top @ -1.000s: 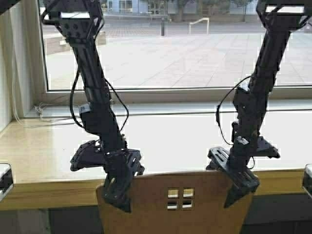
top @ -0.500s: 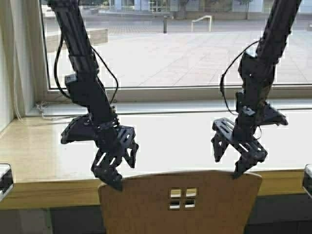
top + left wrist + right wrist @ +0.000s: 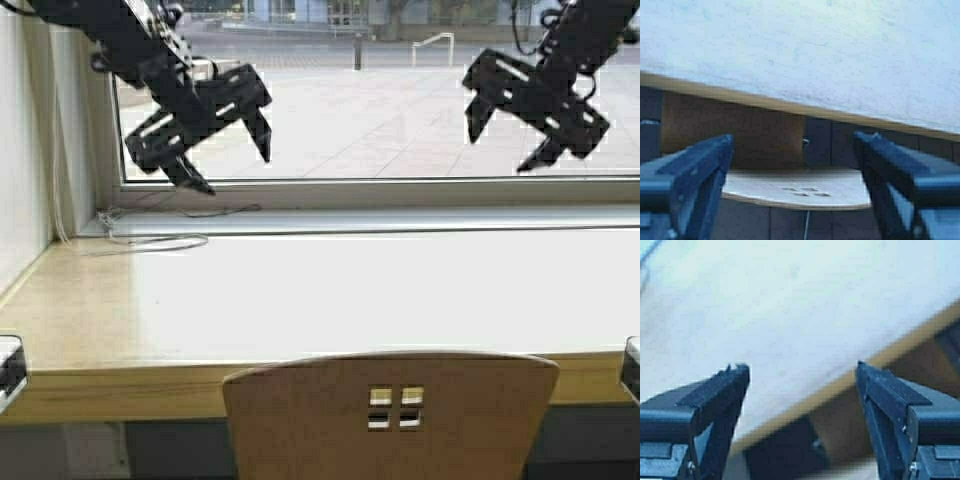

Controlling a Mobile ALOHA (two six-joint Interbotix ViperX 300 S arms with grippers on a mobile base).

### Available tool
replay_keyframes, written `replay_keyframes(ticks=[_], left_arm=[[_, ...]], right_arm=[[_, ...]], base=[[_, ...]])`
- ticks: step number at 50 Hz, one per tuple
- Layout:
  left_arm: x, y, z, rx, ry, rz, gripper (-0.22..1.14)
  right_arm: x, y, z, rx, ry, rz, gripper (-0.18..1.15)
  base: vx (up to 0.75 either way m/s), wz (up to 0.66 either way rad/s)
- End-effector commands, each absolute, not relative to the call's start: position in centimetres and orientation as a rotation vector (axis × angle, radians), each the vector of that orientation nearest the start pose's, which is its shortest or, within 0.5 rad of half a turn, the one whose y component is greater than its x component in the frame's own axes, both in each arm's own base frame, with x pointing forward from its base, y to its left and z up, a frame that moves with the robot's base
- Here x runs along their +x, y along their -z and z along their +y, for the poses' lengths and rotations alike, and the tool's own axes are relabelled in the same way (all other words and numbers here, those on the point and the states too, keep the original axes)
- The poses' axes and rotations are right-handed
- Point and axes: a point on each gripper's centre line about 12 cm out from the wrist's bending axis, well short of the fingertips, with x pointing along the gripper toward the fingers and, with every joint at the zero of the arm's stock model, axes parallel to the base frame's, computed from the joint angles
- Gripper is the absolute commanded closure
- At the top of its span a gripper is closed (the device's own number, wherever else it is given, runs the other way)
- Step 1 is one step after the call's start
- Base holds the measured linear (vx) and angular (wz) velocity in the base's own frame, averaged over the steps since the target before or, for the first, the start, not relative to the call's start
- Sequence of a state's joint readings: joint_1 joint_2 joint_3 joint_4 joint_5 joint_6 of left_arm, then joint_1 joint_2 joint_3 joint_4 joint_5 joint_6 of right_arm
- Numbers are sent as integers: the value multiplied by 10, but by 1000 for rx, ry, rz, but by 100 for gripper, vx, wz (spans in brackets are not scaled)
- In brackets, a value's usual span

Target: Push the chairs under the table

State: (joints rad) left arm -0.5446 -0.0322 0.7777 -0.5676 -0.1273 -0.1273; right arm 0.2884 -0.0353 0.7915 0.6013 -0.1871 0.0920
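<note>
Left end effector [image 3: 228, 166] raised high, fingers spread; right end effector [image 3: 503, 142] likewise raised, fingers apart

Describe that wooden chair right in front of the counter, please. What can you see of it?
The tan curved plywood chair shows mostly its backrest, with a gently arched top edge and four small square cutouts in the middle. It stands upright, its back just in front of the pale-wood counter's thick front edge. The left wrist view shows its seat beneath the counter. Nothing touches it.
</note>
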Motion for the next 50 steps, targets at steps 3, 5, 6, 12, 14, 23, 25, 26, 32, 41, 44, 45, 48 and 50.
replay_keyframes(ticks=[3,5,6,12,14,23,25,26,32,41,44,45,48,50], left_arm=[[288,-214,-177,-364,377,667,-9],[283,-221,-175,-354,393,650,-9],[281,-223,-174,-351,396,643,-9],[277,-229,-171,-331,409,617,-8],[277,-229,-171,-324,410,615,-8],[278,-215,-182,-280,431,654,-8],[277,-212,-186,-268,441,662,-8],[277,-211,-189,-262,447,665,-8],[278,-205,-200,-236,471,684,-8],[281,-203,-207,-234,478,689,-8],[281,-203,-207,-234,479,690,-8],[281,-203,-207,-234,479,690,-8],[281,-203,-207,-233,478,690,-8],[281,-202,-207,-230,479,691,-8]], right_arm=[[329,-226,82,438,-84,427,3],[324,-236,78,409,-97,394,3],[323,-240,75,401,-97,382,3],[312,-251,60,293,-105,354,3],[311,-249,57,250,-106,360,3],[309,-245,55,221,-109,368,3],[309,-244,54,222,-106,372,3],[308,-242,54,221,-104,377,3],[307,-238,50,207,-96,390,3],[306,-235,50,200,-96,397,3],[304,-232,50,199,-95,406,3],[304,-232,50,199,-95,406,3],[304,-231,50,203,-93,409,3],[304,-231,50,203,-94,408,3]], base=[[-2,18],[-2,20],[-2,20],[-2,24],[-1,27],[-1,34],[-2,42],[-2,44],[-2,44],[-4,44],[-8,41],[-9,38],[-10,38],[-12,40]])
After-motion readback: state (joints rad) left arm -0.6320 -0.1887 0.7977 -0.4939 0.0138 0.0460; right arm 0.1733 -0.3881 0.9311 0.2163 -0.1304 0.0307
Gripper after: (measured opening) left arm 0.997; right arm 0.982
